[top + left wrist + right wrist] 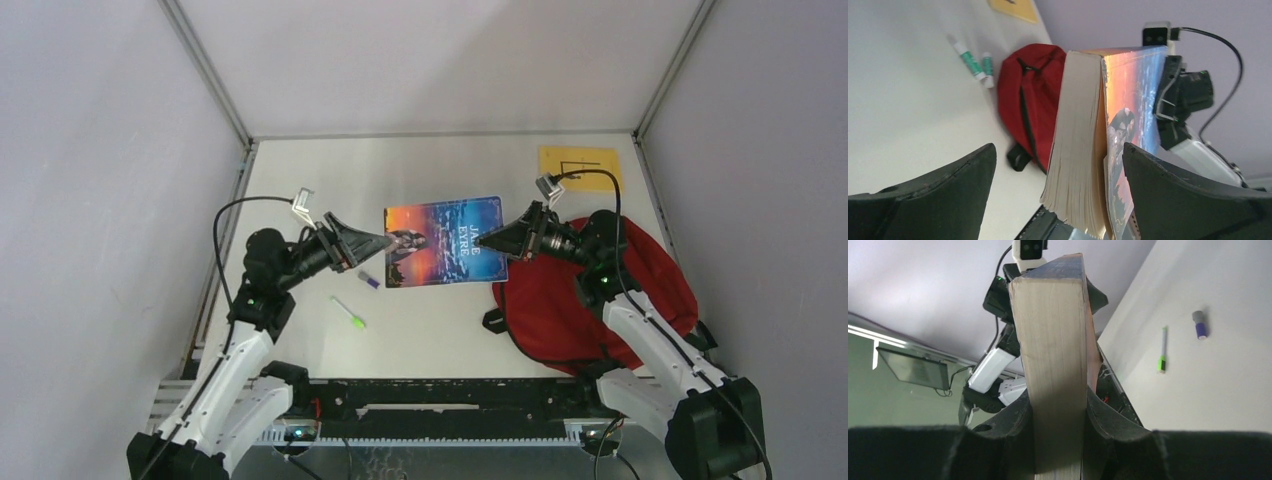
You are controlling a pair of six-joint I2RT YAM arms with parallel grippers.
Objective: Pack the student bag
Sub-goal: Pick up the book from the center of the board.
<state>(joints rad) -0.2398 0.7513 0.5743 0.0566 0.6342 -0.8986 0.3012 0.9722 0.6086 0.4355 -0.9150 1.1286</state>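
The red student bag (560, 310) lies on the table at the right, under my right arm; it also shows in the left wrist view (1033, 85). A paperback book (445, 240) with an orange and blue cover hangs in the air over the table's middle. My right gripper (482, 240) is shut on its right edge, one pad pressed on each cover. My left gripper (385, 240) is open at the book's left edge. Its fingers (963, 180) stand wide on either side of the pages (1078, 125) without touching.
A green marker (350, 313) and a small purple item (368, 281) lie left of the book. A yellow pad (580, 165) lies at the back right. Two green and white tubes (968, 60) lie near the bag's far side. Walls enclose the table.
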